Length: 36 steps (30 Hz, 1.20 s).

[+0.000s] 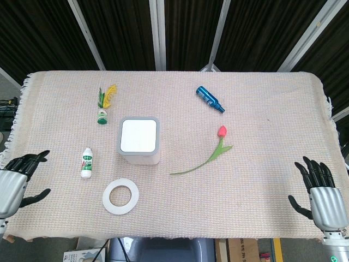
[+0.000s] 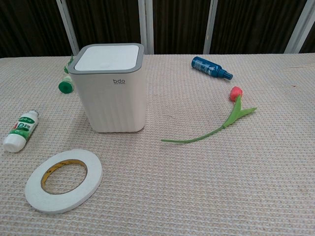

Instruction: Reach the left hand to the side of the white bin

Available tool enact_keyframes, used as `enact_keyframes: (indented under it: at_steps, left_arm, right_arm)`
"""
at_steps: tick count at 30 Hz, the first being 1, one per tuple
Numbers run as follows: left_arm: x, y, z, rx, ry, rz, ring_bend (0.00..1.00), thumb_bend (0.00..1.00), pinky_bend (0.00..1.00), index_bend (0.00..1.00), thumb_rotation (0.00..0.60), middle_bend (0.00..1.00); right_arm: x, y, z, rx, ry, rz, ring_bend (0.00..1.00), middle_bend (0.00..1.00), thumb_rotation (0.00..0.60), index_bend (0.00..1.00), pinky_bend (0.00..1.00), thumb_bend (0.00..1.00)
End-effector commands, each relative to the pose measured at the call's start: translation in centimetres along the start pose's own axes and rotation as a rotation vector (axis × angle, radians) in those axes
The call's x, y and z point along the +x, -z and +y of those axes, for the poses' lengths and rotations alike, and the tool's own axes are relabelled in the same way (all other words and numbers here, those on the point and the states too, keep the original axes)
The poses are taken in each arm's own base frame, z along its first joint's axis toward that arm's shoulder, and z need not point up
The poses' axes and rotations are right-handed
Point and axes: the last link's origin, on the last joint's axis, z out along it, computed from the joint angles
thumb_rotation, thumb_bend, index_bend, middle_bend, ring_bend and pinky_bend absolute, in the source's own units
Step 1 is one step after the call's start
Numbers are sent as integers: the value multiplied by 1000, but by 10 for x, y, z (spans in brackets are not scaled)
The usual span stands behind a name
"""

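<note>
A: White bin (image 1: 139,141) stands upright mid-desk, beside the tape roll (image 1: 120,196). The left hand (image 1: 16,183)?
B: Empty, fingers spread, at the desk's left edge, well apart from it. Right hand (image 1: 322,194) likewise.

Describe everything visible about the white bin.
The white bin is a squarish, upright container with rounded corners and faintly ribbed walls, plastic by the look of it. A grey rim frames its flat white lid, which is closed. Small grey "bdo" lettering sits on the front under the rim. It stands on the woven cloth left of centre, with the tape roll in front of it and a small white bottle to its left. Nothing touches it but the cloth; neither hand is near it.
</note>
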Motion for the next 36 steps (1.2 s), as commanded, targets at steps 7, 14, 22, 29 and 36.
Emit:
enact_keyframes:
  at_steps: [7, 14, 22, 29, 36]
  left_arm:
    - [16, -78, 62, -188, -88, -56, 549, 461, 567, 155, 600, 667]
    - [4, -99, 104, -268, -146, -95, 685, 704, 637, 169, 600, 824]
    - [-12, -109, 135, -299, -233, -149, 708, 763, 646, 173, 600, 852]
    - [-26, -120, 154, -292, -252, -196, 708, 763, 646, 193, 600, 857]
    - [-43, -127, 167, -284, -302, -251, 713, 762, 646, 197, 600, 860]
  right_arm:
    - [-2, -1, -1, 0, 7, -6, 0, 19, 600, 138, 28, 268]
    - [-4, -1, -1, -3, 14, -15, 0, 19, 600, 138, 28, 268]
    - [-3, -2, 1, -10, 9, -12, 0, 19, 600, 138, 28, 268]
    - [0, -2, 4, -18, 4, -5, 0, 19, 600, 138, 28, 268]
    - [2, -3, 5, -23, -1, 6, 0, 19, 600, 138, 28, 268]
